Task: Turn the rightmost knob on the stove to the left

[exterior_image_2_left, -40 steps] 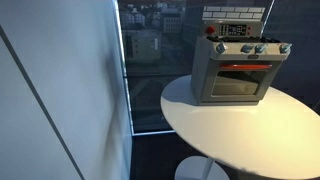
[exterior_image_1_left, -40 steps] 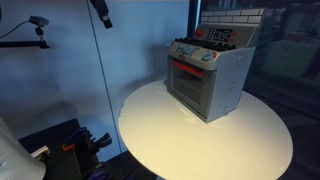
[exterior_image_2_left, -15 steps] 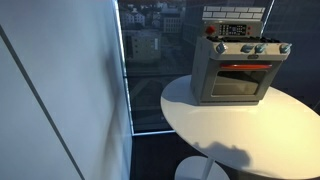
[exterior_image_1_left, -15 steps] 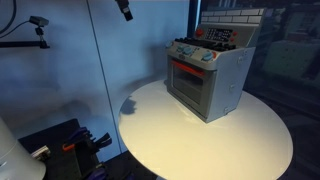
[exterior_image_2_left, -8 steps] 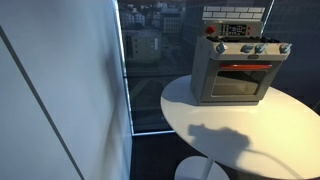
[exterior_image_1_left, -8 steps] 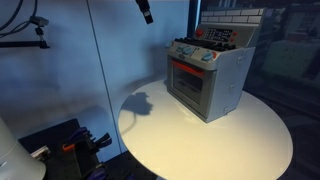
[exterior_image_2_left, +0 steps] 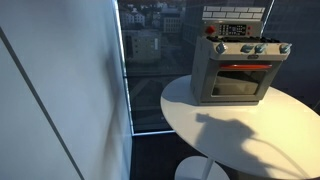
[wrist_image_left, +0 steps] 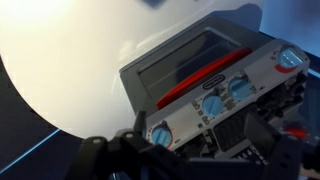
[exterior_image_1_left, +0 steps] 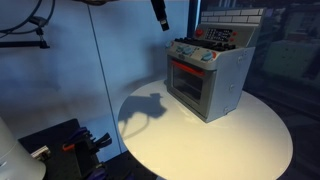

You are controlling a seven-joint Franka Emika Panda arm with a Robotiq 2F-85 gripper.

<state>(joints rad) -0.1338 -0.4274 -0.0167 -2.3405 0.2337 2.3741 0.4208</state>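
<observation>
Well above the bench's open edge, the fingers are held clear of the stove; they are spread wide open.

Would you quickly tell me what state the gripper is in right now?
Gripper: fully open. It hangs in the air, clear of the stove.

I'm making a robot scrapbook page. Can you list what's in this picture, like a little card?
Stove: small grey toy stove-oven with red-handled door, standing on the table
Table: round white tabletop
Knob to turn: tiny pale rightmost knob, nothing touching it
Gripper: dark gripper, high in the air, apart from the stove; fully open
</observation>
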